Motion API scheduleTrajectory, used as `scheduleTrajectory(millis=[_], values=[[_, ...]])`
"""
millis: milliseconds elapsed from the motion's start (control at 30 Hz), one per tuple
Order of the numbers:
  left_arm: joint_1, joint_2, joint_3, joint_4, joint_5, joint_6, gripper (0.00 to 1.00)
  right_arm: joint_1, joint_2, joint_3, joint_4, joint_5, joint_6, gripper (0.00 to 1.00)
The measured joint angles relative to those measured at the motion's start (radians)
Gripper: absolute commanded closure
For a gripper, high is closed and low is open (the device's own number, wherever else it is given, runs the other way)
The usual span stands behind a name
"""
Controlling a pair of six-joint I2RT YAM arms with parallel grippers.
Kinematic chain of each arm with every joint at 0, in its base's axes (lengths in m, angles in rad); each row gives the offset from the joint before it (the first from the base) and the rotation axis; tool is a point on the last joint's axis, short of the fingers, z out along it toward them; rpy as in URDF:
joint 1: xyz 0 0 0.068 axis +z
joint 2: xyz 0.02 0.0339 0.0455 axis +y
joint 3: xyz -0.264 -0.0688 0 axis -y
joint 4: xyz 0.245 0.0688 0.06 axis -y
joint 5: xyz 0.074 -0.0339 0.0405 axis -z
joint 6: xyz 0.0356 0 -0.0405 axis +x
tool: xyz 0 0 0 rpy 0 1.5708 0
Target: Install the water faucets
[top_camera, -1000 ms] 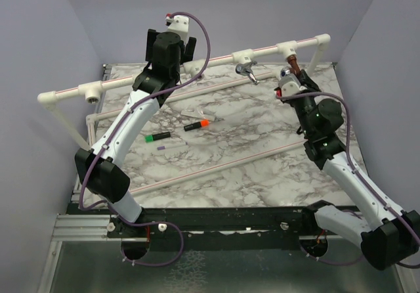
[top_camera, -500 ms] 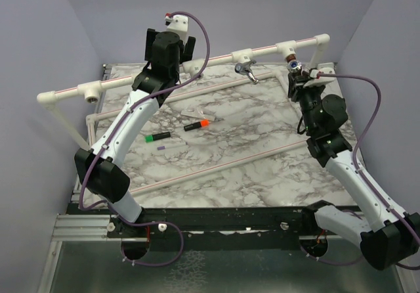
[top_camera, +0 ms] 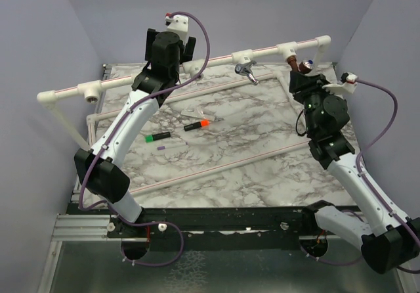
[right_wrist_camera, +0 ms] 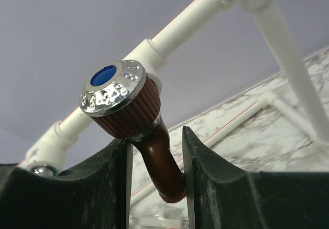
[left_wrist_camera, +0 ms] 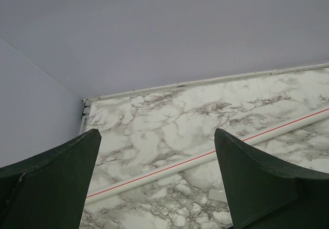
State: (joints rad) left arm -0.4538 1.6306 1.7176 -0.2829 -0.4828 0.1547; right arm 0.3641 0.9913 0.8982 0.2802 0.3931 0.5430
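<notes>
Right wrist view, centre: the copper faucet (right_wrist_camera: 132, 113), seemingly rigid, slick metal at the white pipe tee (right_wrist_camera: 149, 50), is best taken by its ribbed knob, while the right pincer (right_wrist_camera: 155, 139) flanks the spout; clenched or released, I cannot tell.

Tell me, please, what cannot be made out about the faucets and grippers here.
- Right wrist view: where the reddish-brown copper faucet threads into the white plastic pipe tee is hidden behind its ribbed knob.
- Right wrist view: whether the right pincer flanking the spout is clenched or released cannot be told.
- Top view: the shiny silver chrome faucet is too small to judge its joint.
</notes>
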Motion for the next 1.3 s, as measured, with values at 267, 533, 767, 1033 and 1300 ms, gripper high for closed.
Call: scheduleTrajectory(millis=[267, 533, 767, 1033, 1300], values=[[0.000, -0.002, 0.000, -0.003, 0.000, 0.000, 0.07, -0.009, -0.008, -0.002, -0.059, 0.039, 0.420, 1.00], [0.000, -0.002, 0.000, -0.003, 0.000, 0.000, 0.07, -0.013, -0.014, -0.002, -0.093, 0.060, 0.620, 0.80], [0.000, -0.002, 0.000, -0.006, 0.001, 0.000, 0.07, -0.013, -0.020, -0.002, -0.100, 0.067, 0.635, 0.50], [-0.005, -0.002, 0.000, -0.014, 0.005, -0.007, 0.07, -0.008, -0.060, -0.011, -0.107, 0.077, 0.674, 0.30], [-0.005, -0.002, 0.000, -0.016, 0.005, -0.009, 0.07, 0.004, -0.101, -0.017, -0.140, 0.059, 0.626, 0.27]])
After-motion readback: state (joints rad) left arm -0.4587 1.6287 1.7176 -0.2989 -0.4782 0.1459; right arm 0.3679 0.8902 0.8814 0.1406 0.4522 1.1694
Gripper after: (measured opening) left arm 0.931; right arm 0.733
